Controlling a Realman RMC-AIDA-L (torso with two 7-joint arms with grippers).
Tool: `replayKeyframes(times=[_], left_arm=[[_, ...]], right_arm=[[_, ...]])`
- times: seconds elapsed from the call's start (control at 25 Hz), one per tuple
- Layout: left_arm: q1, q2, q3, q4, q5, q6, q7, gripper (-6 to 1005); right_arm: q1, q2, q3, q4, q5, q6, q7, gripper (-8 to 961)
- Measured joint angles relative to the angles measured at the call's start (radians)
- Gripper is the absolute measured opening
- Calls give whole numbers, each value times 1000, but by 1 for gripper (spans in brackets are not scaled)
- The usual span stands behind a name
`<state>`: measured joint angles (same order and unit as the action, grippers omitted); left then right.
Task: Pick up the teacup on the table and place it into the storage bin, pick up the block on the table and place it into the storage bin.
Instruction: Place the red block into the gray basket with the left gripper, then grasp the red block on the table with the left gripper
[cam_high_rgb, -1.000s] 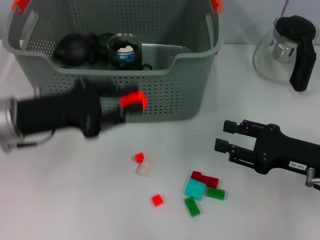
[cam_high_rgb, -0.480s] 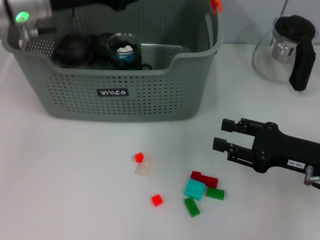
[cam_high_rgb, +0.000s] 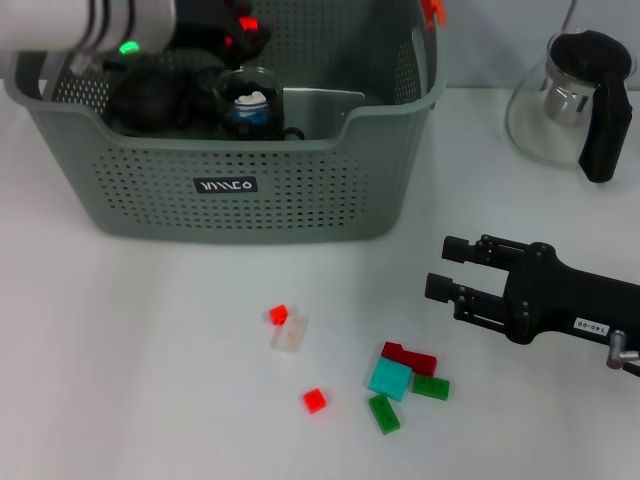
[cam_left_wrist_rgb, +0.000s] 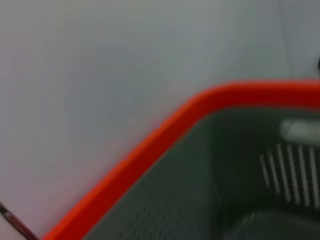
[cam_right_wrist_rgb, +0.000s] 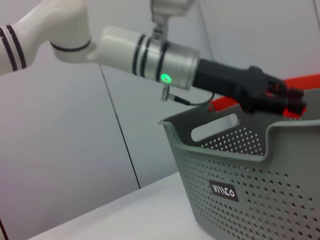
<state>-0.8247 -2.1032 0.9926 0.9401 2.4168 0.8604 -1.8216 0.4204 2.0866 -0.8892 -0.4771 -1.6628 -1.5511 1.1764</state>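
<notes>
The storage bin (cam_high_rgb: 300, 190), a grey perforated basket, stands at the back left of the table. My left gripper (cam_high_rgb: 238, 28) hovers over the bin's left half, with something red at its tip. It also shows above the storage bin (cam_right_wrist_rgb: 250, 190) as the left gripper (cam_right_wrist_rgb: 282, 97) in the right wrist view. Several small blocks lie on the table in front: a red block (cam_high_rgb: 278, 314), a clear block (cam_high_rgb: 288, 335), another red block (cam_high_rgb: 315, 400) and a cluster with a cyan block (cam_high_rgb: 390, 378). My right gripper (cam_high_rgb: 445, 270) rests open to the right of the cluster. No teacup shows on the table.
Inside the bin sit a black teapot (cam_high_rgb: 148, 98) and a glass cup (cam_high_rgb: 248, 100). A glass teapot with a black handle (cam_high_rgb: 575, 100) stands at the back right. The left wrist view shows the bin's orange handle rim (cam_left_wrist_rgb: 165, 135) close up.
My left arm has swung from in front of the bin to over its back left. The right gripper and the blocks on the table have stayed put.
</notes>
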Motion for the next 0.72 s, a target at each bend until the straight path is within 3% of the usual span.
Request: replayKeyframes(times=[0.04,0.16,0.4,0.68,0.72], left_arm=[[-2,-26,35,-15,76,-58,-21,322],[-9,-44,53,-29,130,-78,-33,323],[-28,-56,64,-43,206,-105,-109,325],[-18,-62,59,-12,190,-103,-114,328],[-8,-64,58,8,168,-99,-117,372]], right_arm=[[0,1,0,0,0,1,0,626],[0,2,-1,1,0,2,-1,626],[0,1,1,2,0,2,0,626],[-3,1,2,2,0,2,1,626],[-4,1,3,2,0,2,1,626]])
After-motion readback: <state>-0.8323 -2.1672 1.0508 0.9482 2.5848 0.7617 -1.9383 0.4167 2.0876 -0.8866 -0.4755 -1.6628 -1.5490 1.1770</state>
